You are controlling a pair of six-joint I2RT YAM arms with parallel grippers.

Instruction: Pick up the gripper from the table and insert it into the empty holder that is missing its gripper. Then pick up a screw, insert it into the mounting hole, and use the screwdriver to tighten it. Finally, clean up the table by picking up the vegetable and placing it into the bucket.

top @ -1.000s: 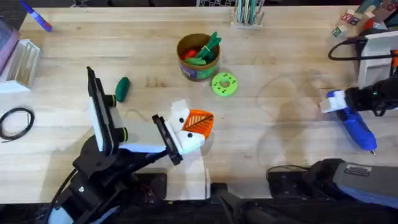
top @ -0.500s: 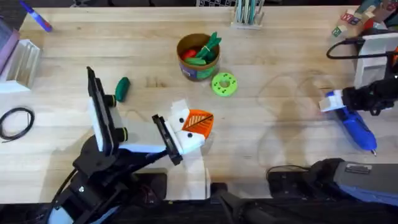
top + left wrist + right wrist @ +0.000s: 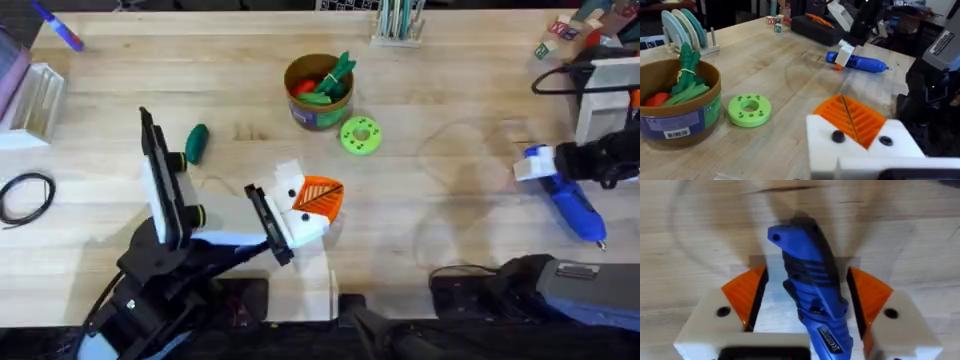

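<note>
My right gripper (image 3: 807, 297) straddles the screwdriver (image 3: 807, 287) — fingers apart, seemingly not clamped; left gripper (image 3: 855, 122) fingers together.

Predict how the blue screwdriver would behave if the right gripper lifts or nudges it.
The screwdriver looks rigid, so it should not flex. Its rounded pen-shaped body lying flat on the table may roll if nudged sideways. Its smooth plastic might slip between the right gripper's ribbed orange pads.
</note>
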